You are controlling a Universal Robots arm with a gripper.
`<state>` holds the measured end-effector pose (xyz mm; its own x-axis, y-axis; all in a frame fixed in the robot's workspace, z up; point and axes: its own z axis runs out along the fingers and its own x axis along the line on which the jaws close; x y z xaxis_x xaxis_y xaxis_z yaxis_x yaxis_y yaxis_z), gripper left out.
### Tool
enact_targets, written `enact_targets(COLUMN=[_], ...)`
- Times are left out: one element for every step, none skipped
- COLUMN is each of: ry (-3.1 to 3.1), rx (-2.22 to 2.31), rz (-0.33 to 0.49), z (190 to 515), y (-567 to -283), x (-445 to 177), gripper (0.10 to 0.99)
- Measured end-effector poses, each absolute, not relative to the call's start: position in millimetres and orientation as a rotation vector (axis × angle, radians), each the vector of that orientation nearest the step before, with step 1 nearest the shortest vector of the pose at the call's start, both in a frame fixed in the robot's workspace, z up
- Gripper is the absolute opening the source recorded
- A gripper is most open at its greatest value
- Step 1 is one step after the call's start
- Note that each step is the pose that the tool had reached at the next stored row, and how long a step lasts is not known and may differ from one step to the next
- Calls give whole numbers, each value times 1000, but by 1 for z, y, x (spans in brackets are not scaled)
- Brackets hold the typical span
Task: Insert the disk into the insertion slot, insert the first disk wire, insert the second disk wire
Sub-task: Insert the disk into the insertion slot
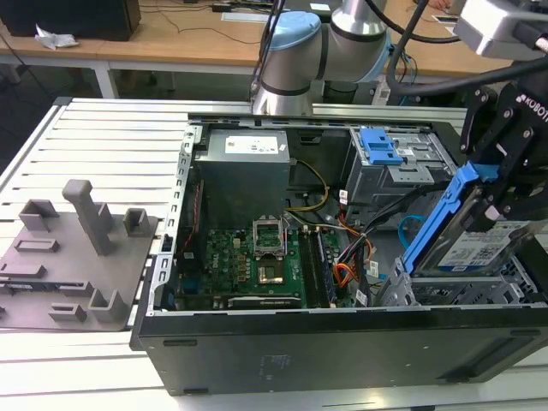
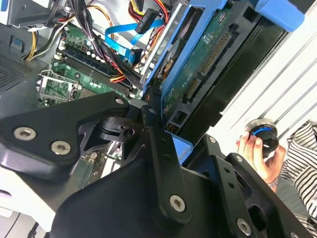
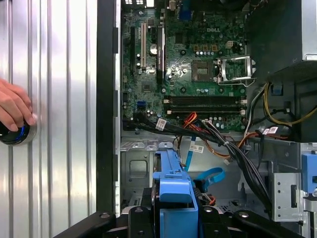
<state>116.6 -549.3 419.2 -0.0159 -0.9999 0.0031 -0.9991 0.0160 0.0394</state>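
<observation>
My gripper (image 1: 490,195) is shut on the disk (image 1: 481,244), a silver-grey drive with a white label in a bright blue carrier (image 1: 437,218). The disk hangs steeply tilted, its low end at the top of the insertion slot (image 1: 458,289), the perforated grey cage at the case's near corner on the exterior view's right. In the second wrist view the disk's green circuit board (image 2: 208,54) faces the camera. The carrier (image 3: 173,191) sits between my fingers (image 3: 143,220) over the cage floor (image 3: 136,168). The second disk wire (image 1: 409,227) (image 3: 208,176) (image 2: 124,42), a flat light-blue cable, lies loose beside the cage.
A taller grey cage with a blue latch (image 1: 381,145) stands behind the slot. Orange, red and black wires (image 3: 190,119) cross between the motherboard (image 1: 257,257) and the cages. A person's hand (image 3: 15,106) rests on a round button (image 3: 15,135) on the slatted table outside the case.
</observation>
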Motion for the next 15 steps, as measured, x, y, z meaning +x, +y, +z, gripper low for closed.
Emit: enact_targets(ry=[-2218,-2217,-2217,-2218,-2217,-2218,-2217,-2217,-2217,-2217,-2217,-2218,-2217,-2217,-2217], rx=[2183,2183,2183,2183,2183,2183,2183,2183,2183,2183,2183,2183,2182,2182,2182], rz=[-40,-40,-40,-40,-40,-40,-40,-40,-40,-40,-40,-40,-40,-40,-40], z=[417,415,413,410,407,405,403,400,396,395,393,392,392,392,392], y=[-549,-549,-549,-549,-549,-549,-549,-549,-549,-549,-549,-549,-549,-549,-549], x=[117,117,117,117,117,117,117,117,117,117,117,117,117,117,117], gripper=[365,365,365,365,365,365,365,365,365,365,365,365,365,365,365])
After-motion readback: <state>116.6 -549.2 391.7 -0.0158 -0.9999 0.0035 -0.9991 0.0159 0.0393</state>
